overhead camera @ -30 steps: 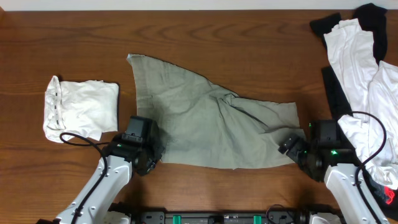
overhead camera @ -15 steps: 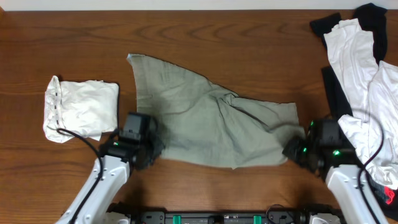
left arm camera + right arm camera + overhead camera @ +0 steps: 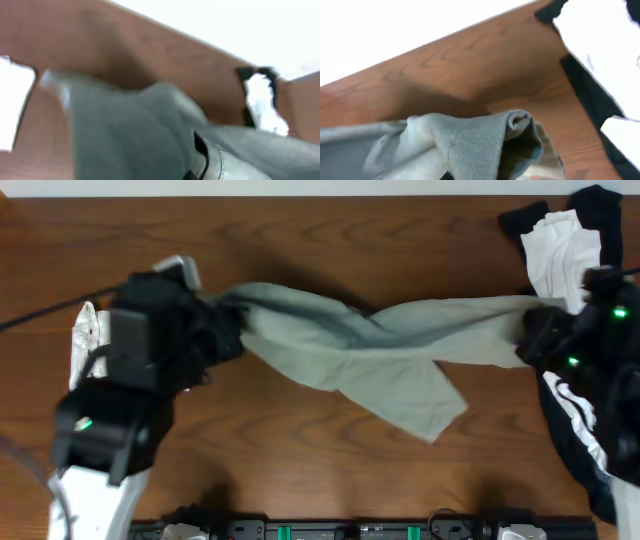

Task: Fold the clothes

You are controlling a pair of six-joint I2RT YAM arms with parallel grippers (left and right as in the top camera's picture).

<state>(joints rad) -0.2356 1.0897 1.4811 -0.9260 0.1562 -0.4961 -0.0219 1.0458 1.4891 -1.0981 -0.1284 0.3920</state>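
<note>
Green garment: the green garment (image 3: 370,345) hangs off the table (image 3: 300,470), stretched from 9 o'clock to 3 o'clock across the middle. A loose flap droops toward 5 o'clock.
Left gripper: your left gripper (image 3: 222,320) has the 9 o'clock end. The fingers are buried in bunched cloth and the left wrist view is blurred. Since the cloth pulls straight from it, read it as clamped on the fabric.
Right gripper: your right gripper (image 3: 530,335) carries the 3 o'clock end. The right wrist view shows a rolled edge of cloth gathered at the fingers, so judge it closed on the garment too.
Done so far: no fold is laid in the green garment. It is twisted near its centre, not flat.
Left to do: you need to untwist it, spread it, fold it, then take on the rest.
Other clothes: a white piece (image 3: 82,340) sits at 9 o'clock, mostly hidden behind the left arm. A white-and-black heap (image 3: 560,240) lies unsorted at 2 o'clock.
Containers: none in view. Every garment rests on the table or hangs from your grippers.
</note>
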